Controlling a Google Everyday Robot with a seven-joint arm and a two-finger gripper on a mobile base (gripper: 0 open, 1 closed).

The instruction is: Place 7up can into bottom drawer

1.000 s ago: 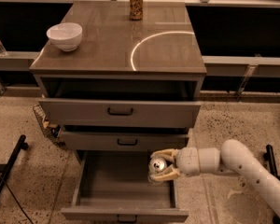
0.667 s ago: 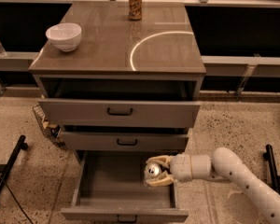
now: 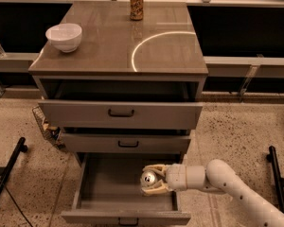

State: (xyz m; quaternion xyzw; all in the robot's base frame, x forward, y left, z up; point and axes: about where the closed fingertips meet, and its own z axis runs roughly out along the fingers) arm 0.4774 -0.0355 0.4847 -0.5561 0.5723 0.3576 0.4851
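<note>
The bottom drawer (image 3: 104, 200) is pulled out, a wide shallow grey tray below two upper drawers. My gripper (image 3: 151, 179) reaches in from the right over the drawer's right half. It is shut on the 7up can (image 3: 148, 178), which is upright with its silver top facing up to the camera. The can hangs low inside the drawer; I cannot tell whether it touches the drawer floor. The white arm (image 3: 227, 183) runs off to the lower right.
An orange-brown can (image 3: 136, 4) and a white bowl (image 3: 64, 36) stand on the cabinet top. The two upper drawers (image 3: 120, 113) are slightly open. A wire basket (image 3: 45, 126) hangs at the cabinet's left. Black legs (image 3: 7, 174) lie on the floor on both sides.
My gripper has moved left and a little lower with the can, further over the open bottom drawer. Nothing else has moved.
</note>
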